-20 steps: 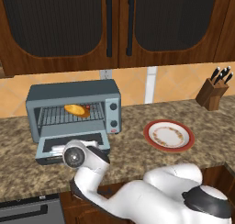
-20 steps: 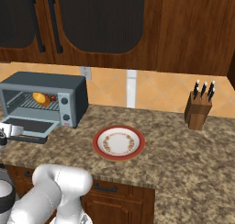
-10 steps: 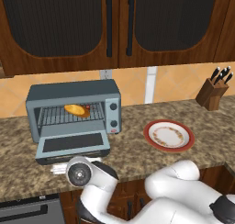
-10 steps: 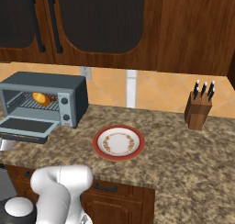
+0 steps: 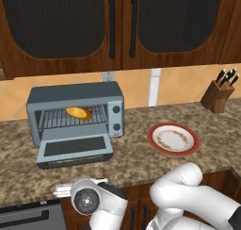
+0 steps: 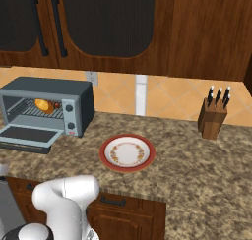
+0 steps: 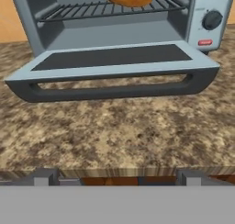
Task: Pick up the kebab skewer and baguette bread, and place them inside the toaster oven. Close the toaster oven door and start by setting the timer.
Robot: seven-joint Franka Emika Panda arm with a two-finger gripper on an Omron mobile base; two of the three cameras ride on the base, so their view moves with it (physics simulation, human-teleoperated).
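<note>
Left base view: grey-blue toaster oven (image 5: 77, 112) is seen on the granite counter (image 5: 141, 160), toaster oven door (image 5: 75, 150) dropped flat. The golden baguette bread (image 5: 79, 113) is set on the wire rack (image 5: 70, 117).

Right base view: the loaf is seen on the rack; a small dark red-brown bit beside it is likely the kebab skewer (image 6: 57, 105). Red-rimmed plate (image 6: 127, 152) and knife block (image 6: 213, 118) are noted.

Hand view: gripper (image 7: 117, 177) is spread wide, nothing held, at the counter edge facing the door's bar handle (image 7: 114, 86).
</note>
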